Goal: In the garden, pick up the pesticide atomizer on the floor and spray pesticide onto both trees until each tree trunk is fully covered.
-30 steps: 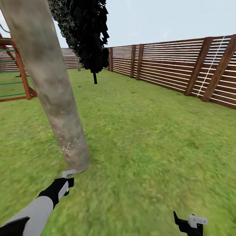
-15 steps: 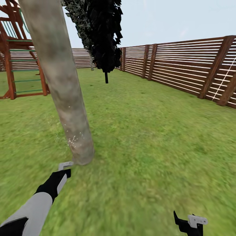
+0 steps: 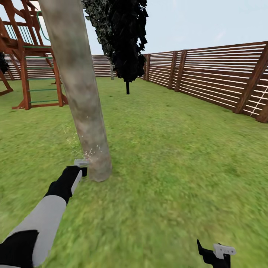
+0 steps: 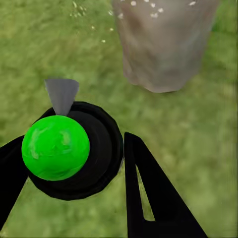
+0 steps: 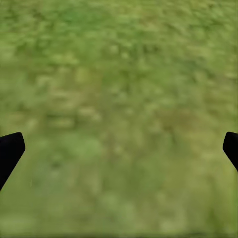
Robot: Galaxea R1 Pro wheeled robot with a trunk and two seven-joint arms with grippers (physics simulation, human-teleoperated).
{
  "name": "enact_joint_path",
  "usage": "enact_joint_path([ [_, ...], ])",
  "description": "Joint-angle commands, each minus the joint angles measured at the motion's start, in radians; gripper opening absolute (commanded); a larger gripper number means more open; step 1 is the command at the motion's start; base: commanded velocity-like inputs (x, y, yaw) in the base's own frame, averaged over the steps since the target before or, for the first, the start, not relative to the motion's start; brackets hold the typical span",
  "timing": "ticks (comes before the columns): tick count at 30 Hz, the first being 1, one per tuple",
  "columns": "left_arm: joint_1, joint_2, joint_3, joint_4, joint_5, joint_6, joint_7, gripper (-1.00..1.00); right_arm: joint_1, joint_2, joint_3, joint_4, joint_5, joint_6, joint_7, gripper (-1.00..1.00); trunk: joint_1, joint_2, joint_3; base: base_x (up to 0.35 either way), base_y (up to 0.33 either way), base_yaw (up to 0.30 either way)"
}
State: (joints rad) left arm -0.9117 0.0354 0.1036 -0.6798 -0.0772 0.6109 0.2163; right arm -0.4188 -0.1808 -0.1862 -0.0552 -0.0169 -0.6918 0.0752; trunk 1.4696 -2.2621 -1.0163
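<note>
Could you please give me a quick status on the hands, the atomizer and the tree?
Left hand shut on atomizer, spraying. Droplets on tree trunk base. Right hand open over grass. Nothing in the way.

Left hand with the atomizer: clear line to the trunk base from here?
Probably yes. The left hand holds the atomizer, nozzle aimed toward the tree trunk. Between them is just grass, and white droplets speckle the bark.

Head view high over the lawn [image 3: 178, 156]; left wrist close, sharing the tree trunk [image 3: 80, 93] base.
</note>
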Motion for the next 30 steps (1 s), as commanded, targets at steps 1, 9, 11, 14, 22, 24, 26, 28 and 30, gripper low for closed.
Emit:
enact_joint_path([
  [1,-0.014,0.010,0.000,-0.001,0.003,0.015,0.000,-1.00,0.000,0.000,0.000,0.000,0.000,0.000,0.000,1.00,0.000,0.000,0.000,0.000,0.000,0.000],
  [9,-0.033,0.100,-0.003,-0.029,0.043,0.054,-0.117,-1.00,0.000,0.000,0.000,0.000,0.000,0.000,0.000,1.00,0.000,0.000,0.000,0.000,0.000,0.000],
  [11,-0.033,0.058,-0.004,-0.078,0.044,0.088,-0.119,-1.00,0.000,0.000,0.000,0.000,0.000,0.000,0.000,1.00,0.000,0.000,0.000,0.000,0.000,0.000],
  [14,-0.033,-0.002,-0.005,-0.106,0.043,0.141,-0.123,-1.00,0.000,0.000,0.000,0.000,0.000,0.000,0.000,1.00,0.000,0.000,0.000,0.000,0.000,0.000],
  [22,-0.017,0.083,-0.012,-0.101,0.026,0.152,-0.276,-1.00,0.000,0.000,0.000,0.000,0.000,0.000,0.000,1.00,0.000,0.000,0.000,0.001,0.000,0.000],
  [24,-0.015,0.082,-0.030,-0.097,0.025,0.152,-0.278,-1.00,0.000,0.000,0.000,0.000,0.000,0.000,0.000,1.00,0.000,0.000,0.000,0.156,0.000,0.000],
  [26,-0.019,0.076,-0.106,-0.096,0.029,0.155,-0.279,-1.00,0.000,0.000,-0.001,0.000,0.000,0.000,0.000,1.00,0.000,0.000,0.000,0.296,0.000,0.000],
  [28,-0.026,0.075,-0.127,-0.096,0.034,0.156,-0.279,-1.00,0.000,0.000,-0.001,0.000,0.000,0.000,0.000,1.00,0.000,0.000,0.000,0.291,0.000,0.000],
  [30,-0.026,0.085,-0.126,-0.097,0.035,0.157,-0.279,-1.00,0.000,0.000,-0.001,0.000,0.000,0.000,0.000,1.00,0.000,0.000,0.000,0.091,0.000,0.000],
])
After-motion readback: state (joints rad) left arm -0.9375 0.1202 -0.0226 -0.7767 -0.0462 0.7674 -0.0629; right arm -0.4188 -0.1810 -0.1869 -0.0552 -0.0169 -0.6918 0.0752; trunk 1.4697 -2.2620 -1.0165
